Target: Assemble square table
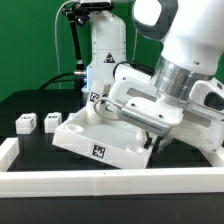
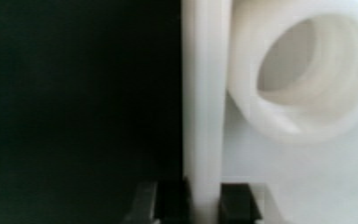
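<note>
Exterior view, from its left: a white bar (image 1: pixel 8 150) is lying along the edge of the black bench (image 1: pixel 30 100). Just inside it, a first leg (image 1: pixel 25 123) and a second leg (image 1: pixel 52 121), both small white blocks with tags, are sitting close beside each other, apart from the rest. Towards the centre, the tabletop (image 1: pixel 85 135) is resting on the bench and appearing tilted, with its left end higher than its right end. It is showing one tag (image 1: pixel 100 151) on its near wall. A long front bar (image 1: pixel 110 182) is running across the near edge of the bench below it. Behind the tabletop, the arm's base (image 1: pixel 105 45) is standing upright. From the exterior view's right, the arm is reaching down, and the tool (image 1: pixel 149 130) is sitting on the tabletop's right part.

Wrist view: the tool (image 2: pixel 197 200) is gripping a thin upright wall of the tabletop (image 2: pixel 202 100), with a dark finger (image 2: pixel 149 200) pressing on either face of it. Beyond the wall, a round socket (image 2: pixel 309 80) is opening in the white plastic.
</note>
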Controlling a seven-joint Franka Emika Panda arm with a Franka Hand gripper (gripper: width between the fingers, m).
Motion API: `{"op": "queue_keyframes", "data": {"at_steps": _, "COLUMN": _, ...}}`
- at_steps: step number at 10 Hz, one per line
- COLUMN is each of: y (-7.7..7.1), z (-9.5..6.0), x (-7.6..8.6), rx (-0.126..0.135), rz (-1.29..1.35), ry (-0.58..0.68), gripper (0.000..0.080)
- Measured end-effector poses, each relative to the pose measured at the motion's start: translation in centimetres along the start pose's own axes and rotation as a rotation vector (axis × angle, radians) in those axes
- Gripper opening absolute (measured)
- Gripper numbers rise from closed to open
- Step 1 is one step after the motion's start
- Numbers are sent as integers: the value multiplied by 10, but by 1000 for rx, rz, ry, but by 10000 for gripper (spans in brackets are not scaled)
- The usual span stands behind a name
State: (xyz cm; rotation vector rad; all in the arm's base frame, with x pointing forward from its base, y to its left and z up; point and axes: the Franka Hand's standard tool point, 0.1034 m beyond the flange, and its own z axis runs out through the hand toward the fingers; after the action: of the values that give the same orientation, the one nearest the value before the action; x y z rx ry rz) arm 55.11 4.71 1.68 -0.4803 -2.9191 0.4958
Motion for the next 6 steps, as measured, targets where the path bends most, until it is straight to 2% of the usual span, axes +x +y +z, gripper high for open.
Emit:
{"op": "queue_keyframes", "data": {"at_steps": 4, "y": -3, "z": 2, "x": 0, "rx": 14, "rz": 14, "ry": 8, "gripper": 60}}
{"op": "queue_keyframes", "data": {"at_steps": 6, "y": -3, "z": 1, "x": 4, "rx": 37, "rz": 24, "ry": 19, "gripper": 60}}
